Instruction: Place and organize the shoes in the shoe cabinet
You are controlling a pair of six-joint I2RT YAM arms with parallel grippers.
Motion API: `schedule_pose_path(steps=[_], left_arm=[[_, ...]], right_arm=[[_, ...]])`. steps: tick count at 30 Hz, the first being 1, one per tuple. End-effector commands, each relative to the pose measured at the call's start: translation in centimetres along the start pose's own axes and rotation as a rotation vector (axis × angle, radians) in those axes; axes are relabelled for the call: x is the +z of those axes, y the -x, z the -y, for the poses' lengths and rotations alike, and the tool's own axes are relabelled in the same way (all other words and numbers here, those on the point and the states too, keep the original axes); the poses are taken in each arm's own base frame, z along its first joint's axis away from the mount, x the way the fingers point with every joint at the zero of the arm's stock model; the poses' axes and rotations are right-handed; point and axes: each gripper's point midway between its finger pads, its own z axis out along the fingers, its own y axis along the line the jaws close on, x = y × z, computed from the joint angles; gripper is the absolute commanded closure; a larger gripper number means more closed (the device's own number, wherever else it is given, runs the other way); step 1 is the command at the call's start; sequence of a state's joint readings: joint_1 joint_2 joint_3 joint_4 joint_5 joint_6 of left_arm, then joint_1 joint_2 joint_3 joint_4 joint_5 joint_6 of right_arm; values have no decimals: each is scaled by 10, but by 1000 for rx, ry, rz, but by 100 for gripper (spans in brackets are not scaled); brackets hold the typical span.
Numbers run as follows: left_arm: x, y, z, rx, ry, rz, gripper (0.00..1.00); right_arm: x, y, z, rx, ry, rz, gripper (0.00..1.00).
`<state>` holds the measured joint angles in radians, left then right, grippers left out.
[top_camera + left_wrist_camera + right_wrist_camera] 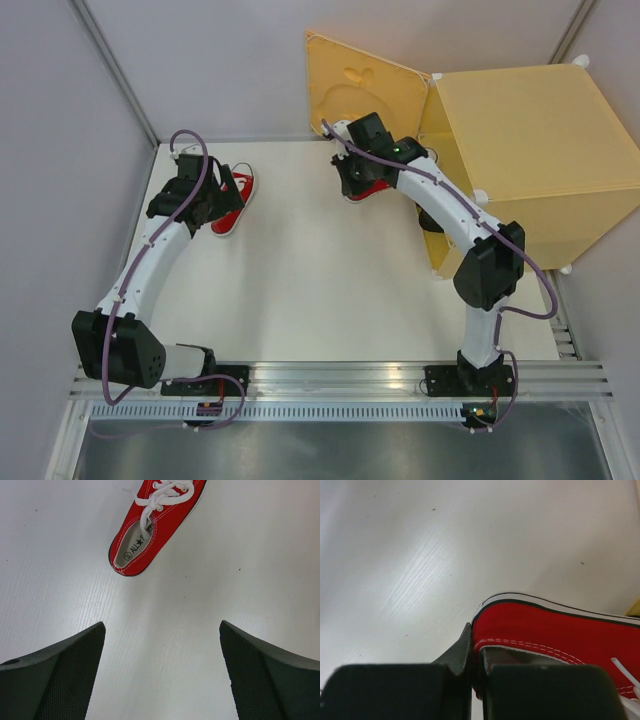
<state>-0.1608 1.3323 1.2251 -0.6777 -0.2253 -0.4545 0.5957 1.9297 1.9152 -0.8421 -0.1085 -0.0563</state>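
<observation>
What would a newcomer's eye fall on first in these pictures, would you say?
The big yellow-orange cabinet fills the far right corner, door swung open. Near that door the right gripper pinches a red sneaker by its heel end. At left, the left gripper hangs open over the table, a second red sneaker lying ahead of it.

At ten o'clock a sneaker [155, 522] is red, laces white, insole pale with black print. The second sneaker [555, 630], one o'clock, is red with white stitching, black-striped white sole. Cabinet [530, 150] yellow-orange; table [300, 300] white, faintly grained.
</observation>
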Motion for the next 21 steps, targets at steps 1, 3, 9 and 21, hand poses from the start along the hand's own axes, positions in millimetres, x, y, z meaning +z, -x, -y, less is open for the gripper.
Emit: schedule_pose_path(steps=[1,3,9,21], left_arm=[[-3,9,3,21,-27,36,3],[-3,9,3,20,-29,37,3],[-3,9,4,21,-30,36,3],[-4,10,5,20,-36,38,3]], right_arm=[[-32,31,41,-26,-70,93,99],[-38,36,61,-12,-98,107,99],[-46,37,118,20,-170,103,99],[-56,26,188,51,-358,70,98]])
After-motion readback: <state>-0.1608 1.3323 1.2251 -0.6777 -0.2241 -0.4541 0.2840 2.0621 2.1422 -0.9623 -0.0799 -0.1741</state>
